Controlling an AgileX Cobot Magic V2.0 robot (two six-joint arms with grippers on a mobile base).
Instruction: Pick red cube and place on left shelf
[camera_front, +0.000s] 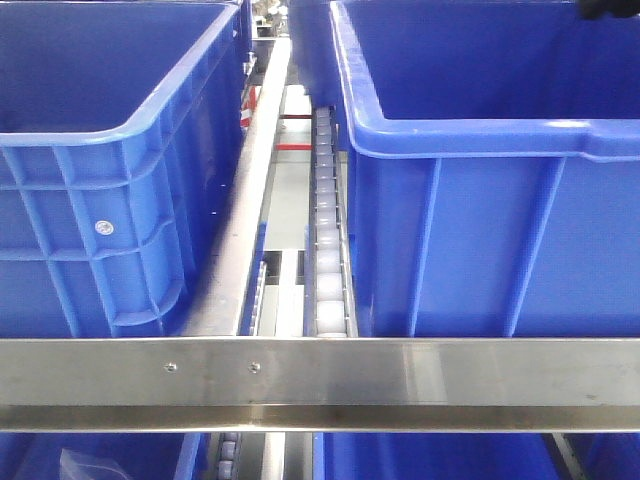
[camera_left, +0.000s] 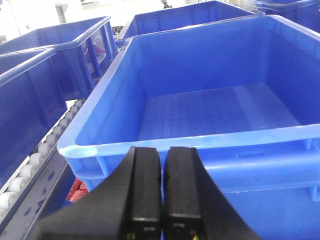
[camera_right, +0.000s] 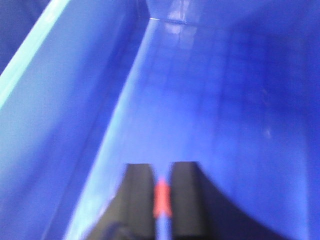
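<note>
Red cube (camera_right: 162, 199) pinched in right gripper (camera_right: 161, 200) inside blue crate (camera_right: 225, 100); left gripper (camera_left: 163, 187) pressed together.

We glimpse little of the room: past the far crate rims, a bright pale wall (camera_left: 75, 7) in the left wrist view, washed out by strong overhead light. Between the tracks in the front view, grey floor (camera_front: 290, 190) with red floor markings (camera_front: 298, 147).

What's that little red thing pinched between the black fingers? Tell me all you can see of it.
It is the red cube, seen blurred in the right wrist view: a small orange-red block, material unclear. Only a narrow strip shows, clamped between the two black fingers of the right end effector. It hangs inside a blue crate, above the floor.
</note>
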